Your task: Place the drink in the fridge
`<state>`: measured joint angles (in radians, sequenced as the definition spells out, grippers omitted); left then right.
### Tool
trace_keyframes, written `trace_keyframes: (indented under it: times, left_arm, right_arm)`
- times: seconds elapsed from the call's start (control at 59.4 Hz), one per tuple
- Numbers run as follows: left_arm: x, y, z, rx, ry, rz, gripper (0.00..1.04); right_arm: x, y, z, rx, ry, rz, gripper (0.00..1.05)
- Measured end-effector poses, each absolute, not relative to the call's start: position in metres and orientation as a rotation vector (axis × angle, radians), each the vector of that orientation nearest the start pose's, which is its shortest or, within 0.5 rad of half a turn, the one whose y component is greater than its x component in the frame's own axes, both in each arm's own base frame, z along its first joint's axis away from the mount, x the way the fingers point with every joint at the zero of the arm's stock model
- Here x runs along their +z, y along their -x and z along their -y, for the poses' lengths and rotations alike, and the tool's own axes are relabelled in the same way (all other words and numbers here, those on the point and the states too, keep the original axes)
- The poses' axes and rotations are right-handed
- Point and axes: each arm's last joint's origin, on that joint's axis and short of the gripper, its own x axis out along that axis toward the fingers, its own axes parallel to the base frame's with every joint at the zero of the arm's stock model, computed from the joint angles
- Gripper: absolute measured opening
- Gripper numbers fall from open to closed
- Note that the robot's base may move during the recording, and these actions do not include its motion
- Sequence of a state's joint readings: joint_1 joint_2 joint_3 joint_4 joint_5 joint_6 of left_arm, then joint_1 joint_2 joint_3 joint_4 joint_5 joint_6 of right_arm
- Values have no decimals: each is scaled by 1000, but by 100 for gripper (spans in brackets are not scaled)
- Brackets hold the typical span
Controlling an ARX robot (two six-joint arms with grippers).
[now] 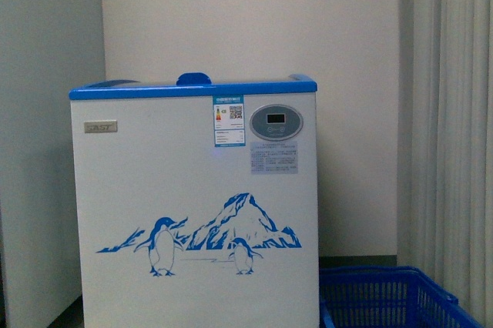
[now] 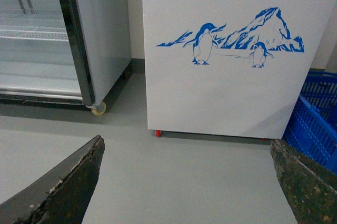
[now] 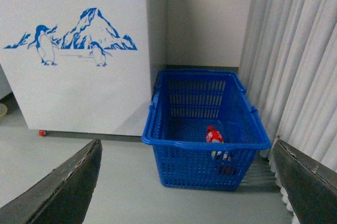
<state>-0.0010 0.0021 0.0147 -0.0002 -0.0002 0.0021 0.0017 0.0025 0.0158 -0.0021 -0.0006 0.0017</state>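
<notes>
Though hanging low over the grey floor, grasping nothing: left gripper point(image 2: 185, 145) spread wide and empty, right gripper point(image 3: 185, 144) likewise released. Just beyond the right one, blue crate point(image 3: 174, 142) on the floor beside the curtain point(image 3: 295, 50), with the drink point(image 3: 214, 136) inside, red cap uppermost, close behind the near wall. Further back, the fridge point(image 1: 192, 189), its lid seen only edge-on, so cannot tell whether slid open. Could catch a finger on the crate rim reaching down, or tip the bottle with an off-centre pinch. Would strike glass later if lid shut and not slid aside first.
</notes>
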Motion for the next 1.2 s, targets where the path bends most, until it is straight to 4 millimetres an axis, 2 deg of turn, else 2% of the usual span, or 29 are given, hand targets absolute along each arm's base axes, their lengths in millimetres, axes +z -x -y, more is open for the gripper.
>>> trace_keyframes:
  times: [1.195]
  left_arm:
    - [168,-97,0,-2,-2,12,97]
  right_arm:
    - [169,-97,0,2,-2,12,97]
